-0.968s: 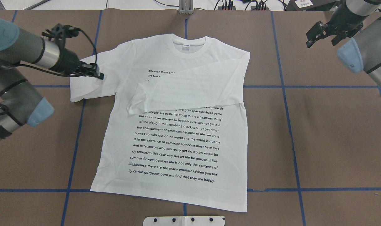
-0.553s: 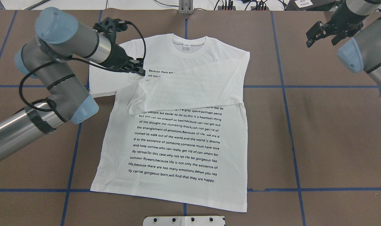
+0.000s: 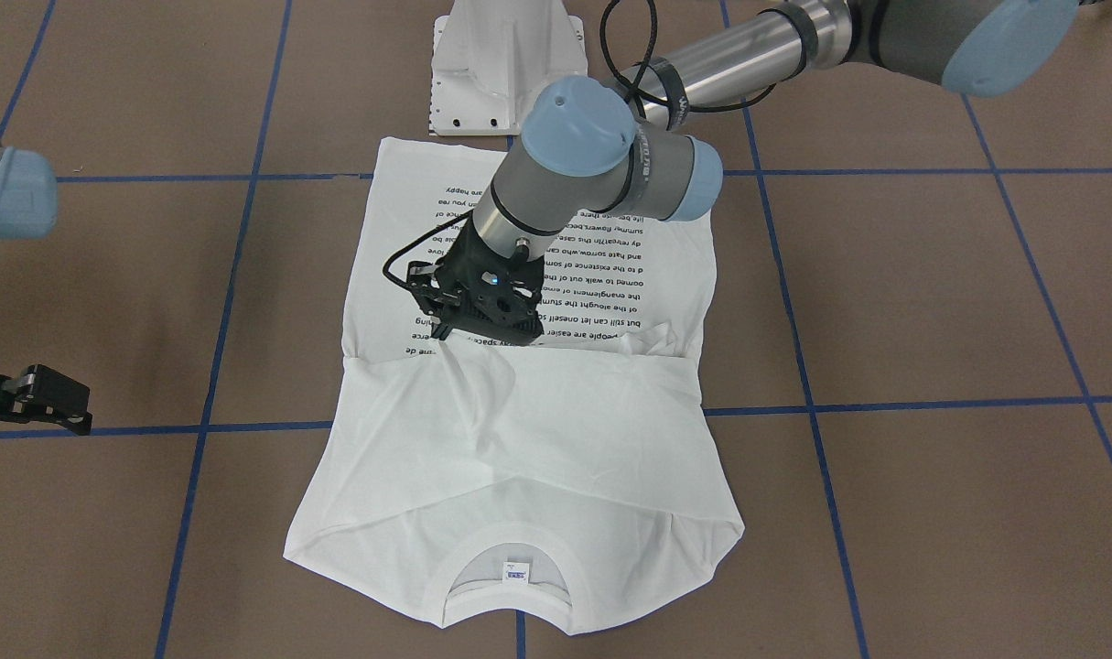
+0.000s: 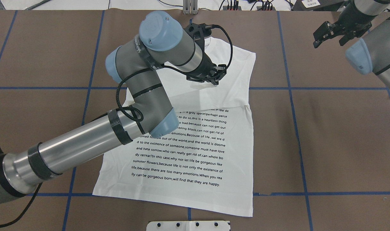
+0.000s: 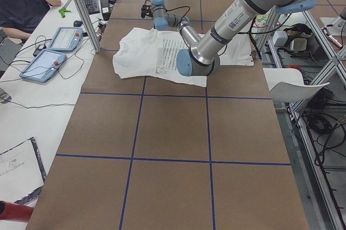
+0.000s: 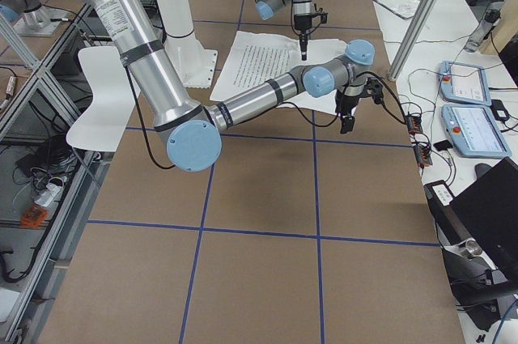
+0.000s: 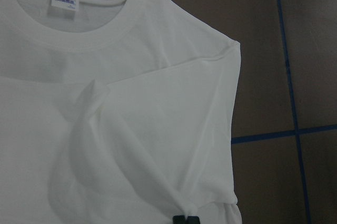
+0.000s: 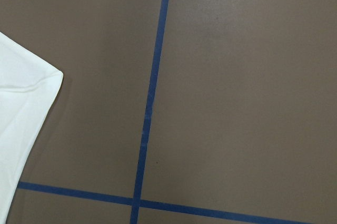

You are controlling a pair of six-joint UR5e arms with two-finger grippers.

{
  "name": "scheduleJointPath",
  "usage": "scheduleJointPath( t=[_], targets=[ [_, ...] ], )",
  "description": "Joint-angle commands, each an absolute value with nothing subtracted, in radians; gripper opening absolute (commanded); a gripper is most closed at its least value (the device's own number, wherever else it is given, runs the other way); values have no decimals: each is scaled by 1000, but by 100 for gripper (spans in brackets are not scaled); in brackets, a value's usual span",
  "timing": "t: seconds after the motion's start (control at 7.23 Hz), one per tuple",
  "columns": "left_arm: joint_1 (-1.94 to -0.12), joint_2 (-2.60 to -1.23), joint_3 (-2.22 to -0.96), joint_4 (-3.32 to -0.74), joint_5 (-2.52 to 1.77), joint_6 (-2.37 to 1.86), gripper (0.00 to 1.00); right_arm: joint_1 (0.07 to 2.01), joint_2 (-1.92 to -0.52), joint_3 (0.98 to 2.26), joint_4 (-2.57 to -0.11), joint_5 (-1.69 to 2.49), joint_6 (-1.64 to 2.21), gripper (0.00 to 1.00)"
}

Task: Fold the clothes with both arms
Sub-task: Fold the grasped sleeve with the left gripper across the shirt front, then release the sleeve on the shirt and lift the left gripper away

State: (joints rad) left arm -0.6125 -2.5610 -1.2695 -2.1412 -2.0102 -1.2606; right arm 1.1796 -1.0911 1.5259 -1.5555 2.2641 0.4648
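Covering the table (image 4: 342, 144) is brown paper crossed by blue tape (image 4: 310, 193); T-shirt (image 4: 188, 160) print ends "they are happy"; left gripper (image 4: 211, 79) pinches its fabric, right gripper (image 4: 331, 37) gapes.

Brown tabletop (image 4: 342, 144) gridded with blue tape (image 4: 326, 88); white side desk (image 5: 54, 112) bearing tablets (image 5: 43, 63).

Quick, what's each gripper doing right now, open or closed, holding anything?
Left gripper: closed, pinching fabric of the T-shirt.
Right gripper: open, holding nothing.

White T-shirt (image 4: 195, 154), flat, print up (sleeve folded across chest) — left pincer (image 4: 213, 81) pinching cloth
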Motion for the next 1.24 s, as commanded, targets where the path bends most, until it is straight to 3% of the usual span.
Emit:
scheduleJointPath(
  t=[0.0,0.41,0.55,0.69,0.83,1.11],
  targets=[
    [-563,-2574,-1270,-2189,-1983,-1189,0,1180,-1092,1526,-1555,2264,465,99],
    [-494,-2568,-1270,-2232,-1906,-1074,0,1180,-1094,1525,-1557,2264,465,99],
    [-489,-2562,-1272,-2241,-1905,-1033,21,1180,-1094,1525,-1557,2264,465,99],
    [-482,-2524,-1272,-2311,-1904,-1023,99,1180,-1094,1525,-1555,2264,466,99],
    [-476,-2475,-1273,-2429,-1904,-1032,100,1180,-1094,1525,-1557,2264,466,99],
    [-477,-2464,-1314,-2377,-1937,-1019,100,1180,-1094,1545,-1557,2264,500,99]
  ],
)
